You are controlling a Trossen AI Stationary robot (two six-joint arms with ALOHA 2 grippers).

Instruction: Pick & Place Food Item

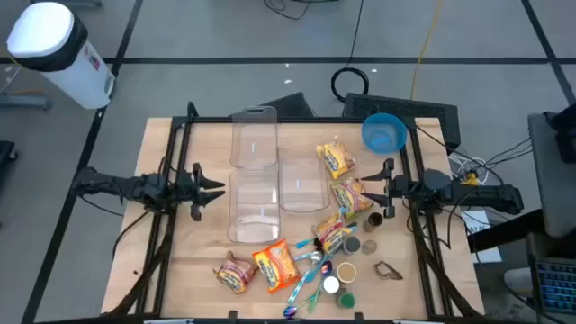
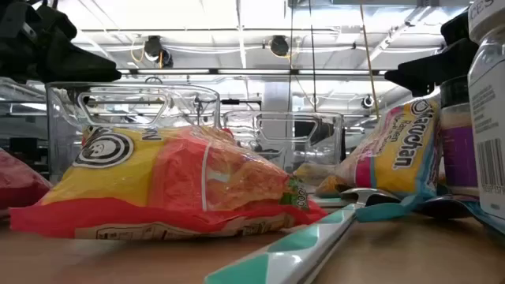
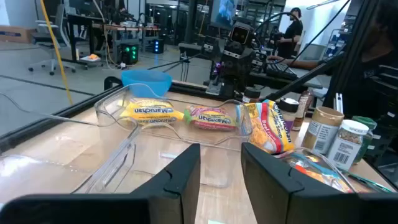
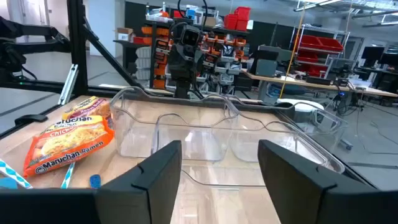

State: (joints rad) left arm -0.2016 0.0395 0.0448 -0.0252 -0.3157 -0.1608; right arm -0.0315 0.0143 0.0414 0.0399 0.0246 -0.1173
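Observation:
Several ramen packets lie flat on the wooden table: two yellow ones (image 1: 336,159) (image 1: 349,195) right of centre, one (image 1: 333,236) nearer the front, an orange one (image 1: 275,265) and a red-brown one (image 1: 236,270) at the front. Three clear plastic containers (image 1: 253,137) (image 1: 301,184) (image 1: 252,209) stand in the middle. My left gripper (image 1: 216,186) hovers open and level at the containers' left side, with nothing between its fingers (image 3: 221,152). My right gripper (image 1: 367,190) is open too (image 4: 219,149), level beside the second yellow packet, pointing at the containers.
A blue bowl (image 1: 384,132) sits at the far right corner. Spice jars (image 1: 360,243), jar lids (image 1: 340,286) and teal-handled spoons (image 1: 306,279) crowd the front right. A dark frame (image 1: 171,144) runs along the table's left, right and far edges. Bare wood lies at the front left.

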